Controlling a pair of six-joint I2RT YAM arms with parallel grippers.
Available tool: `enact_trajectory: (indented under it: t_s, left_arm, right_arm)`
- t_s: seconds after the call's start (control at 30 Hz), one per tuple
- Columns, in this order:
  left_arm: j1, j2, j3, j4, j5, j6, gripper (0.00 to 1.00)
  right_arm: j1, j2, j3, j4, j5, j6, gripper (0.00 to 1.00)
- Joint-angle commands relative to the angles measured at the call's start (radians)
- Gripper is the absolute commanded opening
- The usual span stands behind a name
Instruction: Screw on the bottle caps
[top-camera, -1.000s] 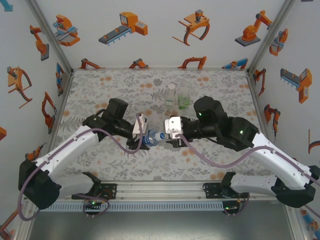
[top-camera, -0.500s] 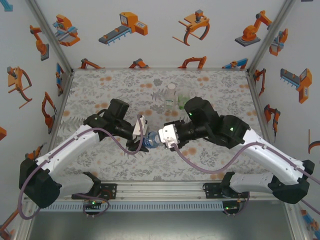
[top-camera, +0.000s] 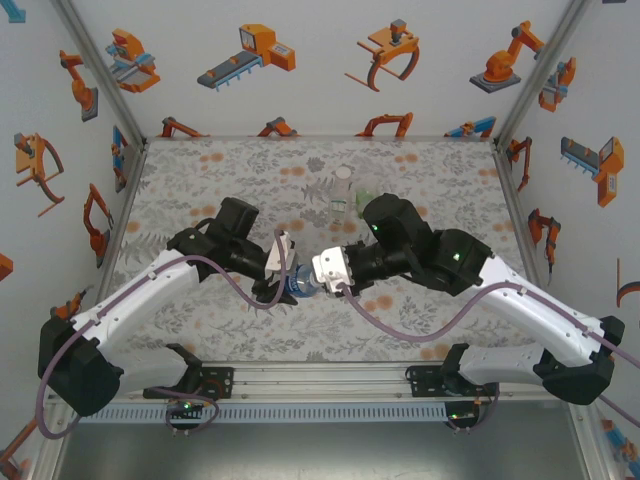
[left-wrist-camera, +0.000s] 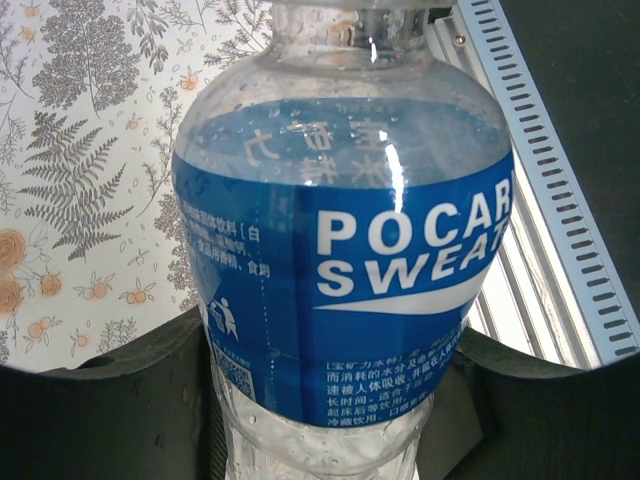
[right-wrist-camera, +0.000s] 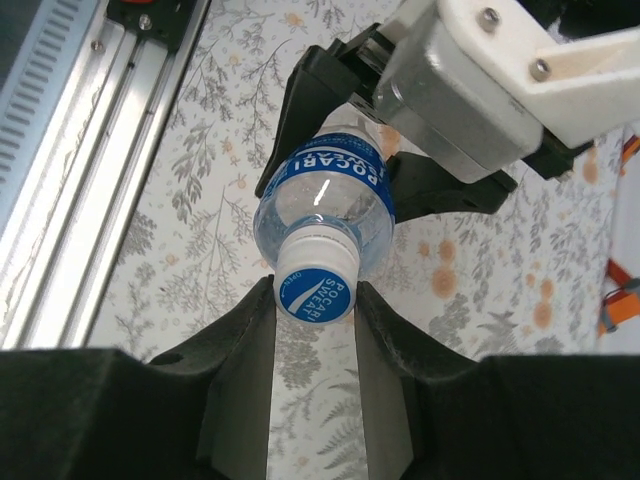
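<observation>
Out over the middle of the flower-patterned table (top-camera: 200, 180), the left gripper (top-camera: 287, 285) is clamped round the body of a clear plastic bottle with the blue label (left-wrist-camera: 340, 260). It holds the bottle on its side, neck pointing across at the other arm. Whether the bottle is lifted clear of the cloth I can't make out.

A small round white screw cap with a blue printed top (right-wrist-camera: 313, 290) sits on that neck. The right gripper (right-wrist-camera: 315, 300) has come in end-on, one dark finger pressed against each side of the cap, so it looks pinched. How far the cap is threaded down I can't tell.

To my eye the step in hand is tightening this one cap. The next move seems to call for the right wrist to roll about the bottle's long axis, staying square to the neck so the thread doesn't cross, while the left grip keeps the bottle from turning with it.

At the back stand a clear bottle with a white-and-green label (top-camera: 342, 195) and a green-tinted bottle (top-camera: 366, 205), just beside each other and partly behind the right arm.
</observation>
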Motion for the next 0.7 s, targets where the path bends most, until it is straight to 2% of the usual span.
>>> enact_trajectory:
  t_s: [0.0, 0.1, 0.27, 0.4, 0.5, 0.6, 0.67]
  left_arm:
    - [-0.002, 0.005, 0.039, -0.014, -0.002, 0.0, 0.0]
    - [0.001, -0.001, 0.037, 0.011, -0.04, -0.03, 0.0]
    - [0.002, -0.013, 0.019, 0.064, -0.099, -0.07, 0.0]
    - [0.003, -0.022, 0.009, 0.089, -0.121, -0.083, 0.0]
    - [0.004, -0.024, 0.004, 0.102, -0.128, -0.09, 0.0]
    - [0.006, -0.027, 0.002, 0.111, -0.136, -0.094, 0.0]
    - [0.005, -0.027, 0.0, 0.114, -0.139, -0.097, 0.0]
  right_arm:
    - [0.011, -0.021, -0.04, 0.1, 0.044, 0.214, 0.12]
    - [0.01, -0.063, -0.113, 0.202, 0.157, 0.489, 0.0]
    - [0.01, -0.136, -0.235, 0.346, 0.415, 1.012, 0.0]
    - [0.01, -0.192, -0.348, 0.46, 0.556, 1.438, 0.0]
    - [0.01, -0.206, -0.398, 0.471, 0.626, 1.763, 0.0]
    - [0.01, -0.2, -0.408, 0.493, 0.631, 1.929, 0.0]
    - [0.009, -0.198, -0.39, 0.493, 0.633, 1.947, 0.0]
